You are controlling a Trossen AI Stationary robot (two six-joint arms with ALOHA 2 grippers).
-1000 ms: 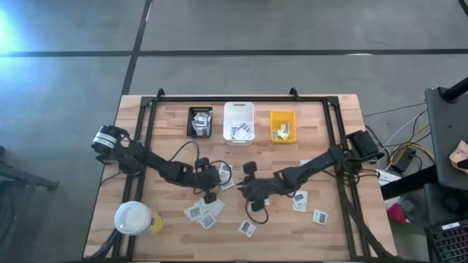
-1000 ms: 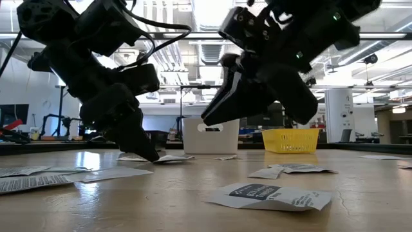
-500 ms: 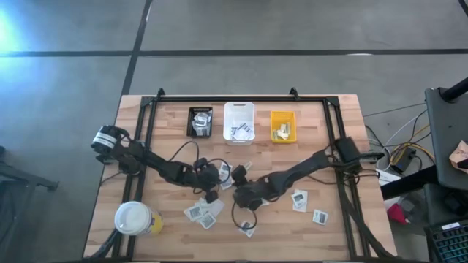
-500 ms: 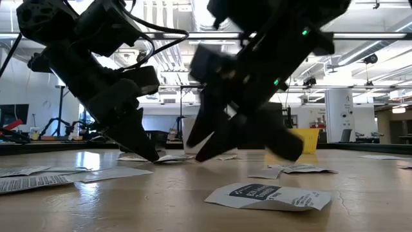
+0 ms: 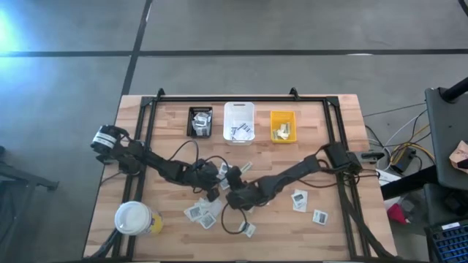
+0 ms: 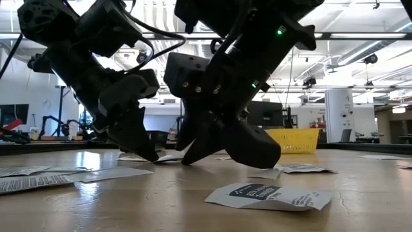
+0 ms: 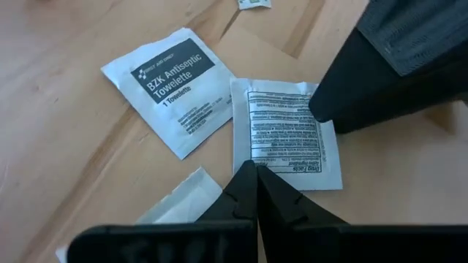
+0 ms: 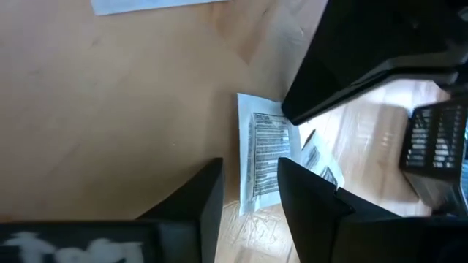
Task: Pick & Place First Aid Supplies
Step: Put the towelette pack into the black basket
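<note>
Since a second earlier, the right gripper [image 5: 229,191] had swung toward the table's left edge until it stood just beside the left gripper [image 5: 213,191], both low near the middle of the table [image 5: 336,226]. Its fingers [image 8: 307,191] stood apart, straddling a white packet [image 8: 262,155] printed with small text. The left gripper, fingers pressed together, had its tip down on that same packet. Only the left wrist view showed a second packet [image 7: 172,85] marked "BZK Antiseptic Towelette" lying just beside the first. The high view took in more loose packets [image 5: 306,202] toward the front edge, the black bin [image 5: 199,122], white bin [image 5: 239,121] and yellow bin [image 5: 282,126] along the back edge, and a lidded cup [image 5: 134,218] at the front left corner.
</note>
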